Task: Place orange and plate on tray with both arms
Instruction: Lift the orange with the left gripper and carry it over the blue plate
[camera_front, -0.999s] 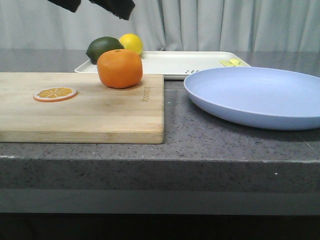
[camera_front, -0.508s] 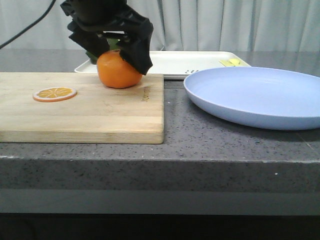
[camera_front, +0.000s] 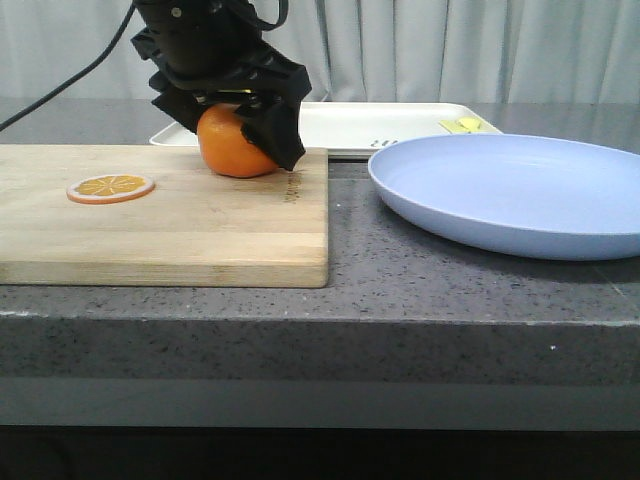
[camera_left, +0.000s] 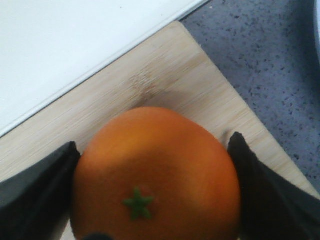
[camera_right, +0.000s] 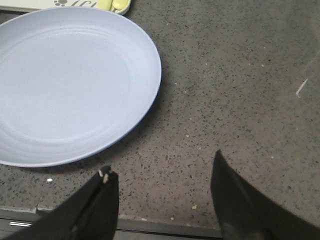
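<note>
At the far left of the front view lies 1 orange slice (camera_front: 110, 187), flat on the wooden cutting board (camera_front: 160, 225), well apart from everything else on it. Further right, near the board's far right corner, sits the 1 whole orange (camera_front: 234, 145), resting on the wood. The left gripper (camera_front: 228, 105) is down over it from above, and in the left wrist view its 2 dark fingers (camera_left: 35, 192) press against opposite sides of the orange (camera_left: 157, 175), whose green stem star faces up; the jaws are clamped on the fruit.

Behind the board stands 1 cream-white tray (camera_front: 380, 125), its near rim just past the board's far edge, with small yellow and dark printed marks toward its right end.

To the right of the board, on the speckled grey countertop (camera_front: 350, 270), rests 1 pale lavender-blue plate (camera_front: 510, 190), apart from the board and in front of the tray.

The right gripper (camera_right: 165, 195) shows only in the right wrist view: its 2 fingers stand spread wide with nothing between them, hanging above bare countertop just beside the rim of the plate (camera_right: 70, 85), near the counter's front edge.
</note>
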